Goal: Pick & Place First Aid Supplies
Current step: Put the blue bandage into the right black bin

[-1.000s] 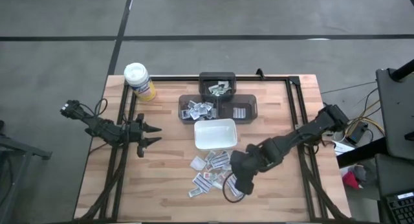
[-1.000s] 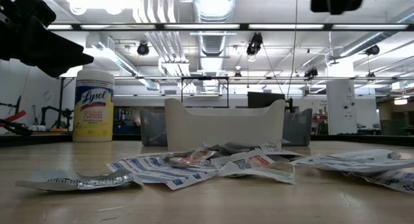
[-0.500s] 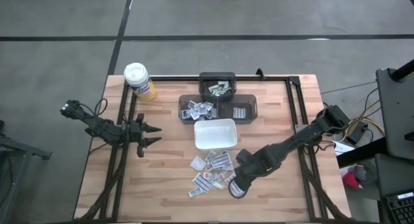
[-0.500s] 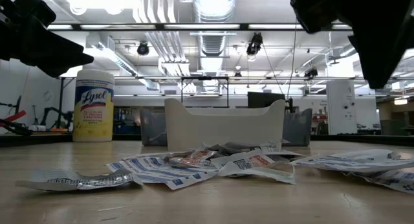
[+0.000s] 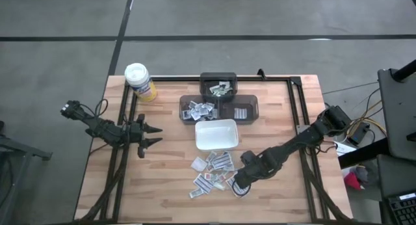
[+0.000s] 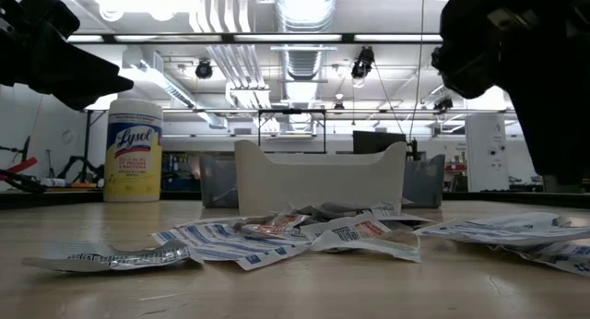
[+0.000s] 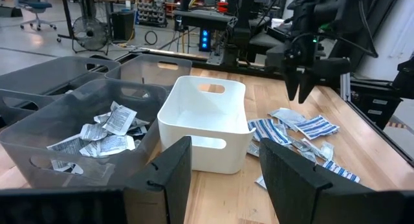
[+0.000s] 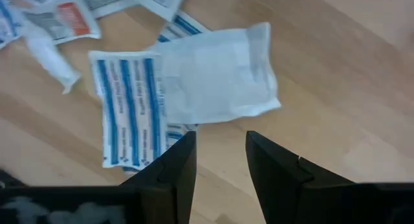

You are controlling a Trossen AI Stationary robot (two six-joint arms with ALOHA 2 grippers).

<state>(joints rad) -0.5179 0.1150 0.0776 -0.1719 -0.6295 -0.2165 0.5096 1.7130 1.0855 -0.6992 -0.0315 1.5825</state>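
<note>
Robotics lab / industrial workshop space, not a home. Low view: high open ceiling w/ exposed silver ducts (image 6: 304,15), fluorescent strip lights, cables hanging down, white columns, long benches across the back. Left wrist view: metal frames and dark equipment racks (image 7: 213,23) w/ lit indicator lights, a floor fan (image 7: 87,33), an office chair, stocked shelves far off. High view: bare grey concrete floor (image 5: 260,17) w/ dark seam lines, wood-top table (image 5: 162,179) on a black metal frame, loose cabling + a black equipment stand (image 5: 396,153) beside it on the right. Yellow wipes canister (image 6: 135,150) and grey plastic bins (image 7: 77,114) on the table: a test-bench setup.
</note>
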